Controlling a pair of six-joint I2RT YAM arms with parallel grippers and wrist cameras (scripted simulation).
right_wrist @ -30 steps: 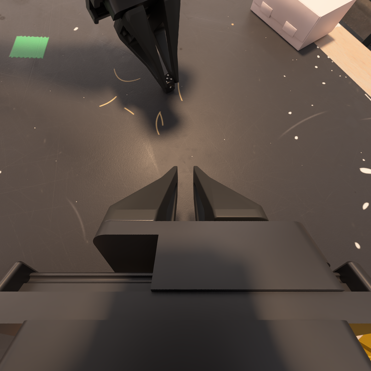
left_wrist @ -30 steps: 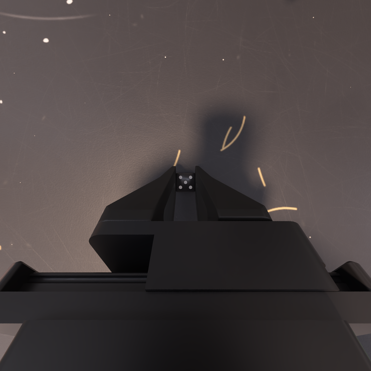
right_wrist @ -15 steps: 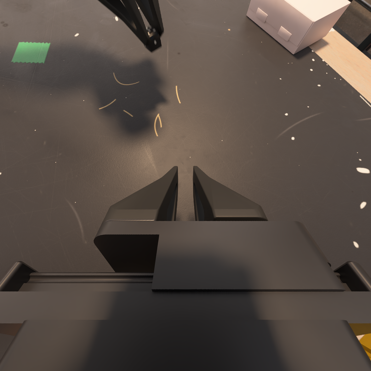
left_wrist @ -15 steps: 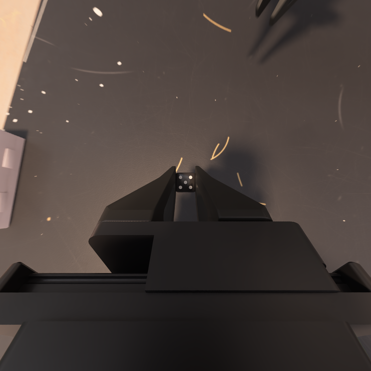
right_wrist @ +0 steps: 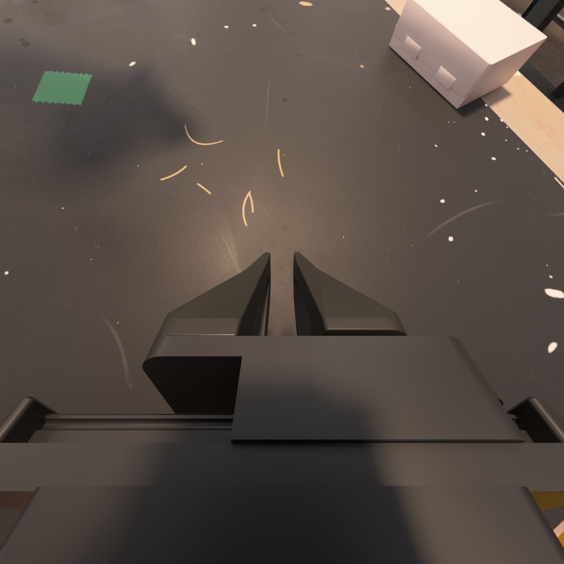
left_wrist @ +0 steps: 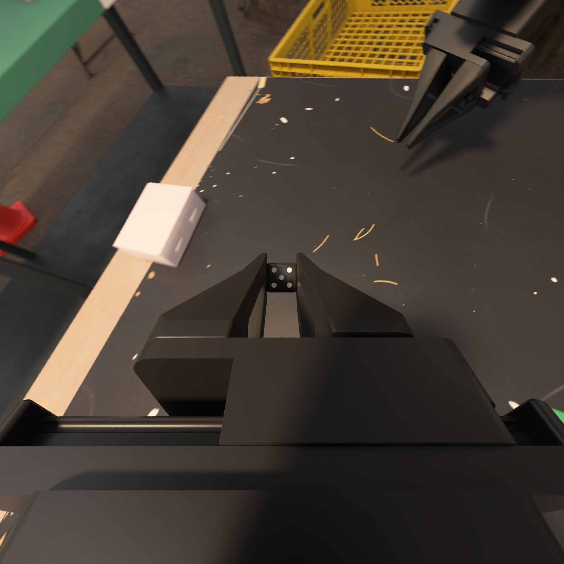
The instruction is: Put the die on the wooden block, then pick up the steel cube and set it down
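My left gripper (left_wrist: pixel 281 265) is shut on a small black die (left_wrist: pixel 281 277) with white pips, held high above the dark table mat (left_wrist: pixel 427 244). My right gripper (right_wrist: pixel 281 254) is nearly closed and empty, hovering low over the mat (right_wrist: pixel 366 183); it also shows in the left wrist view (left_wrist: pixel 406 142) at the upper right, jaws close together. No wooden block or steel cube shows in either view.
A white box (left_wrist: pixel 158 222) sits at the table's light wooden edge strip (left_wrist: pixel 100 305); it also shows in the right wrist view (right_wrist: pixel 464 48). A green patch (right_wrist: pixel 62 88) lies on the mat. A yellow crate (left_wrist: pixel 351 39), green table (left_wrist: pixel 36 36) and red object (left_wrist: pixel 13 222) are beyond the table.
My left gripper has risen and tilted with the die, so the table edge, box and crate come into view. It has left the right wrist view. The right gripper barely moved.
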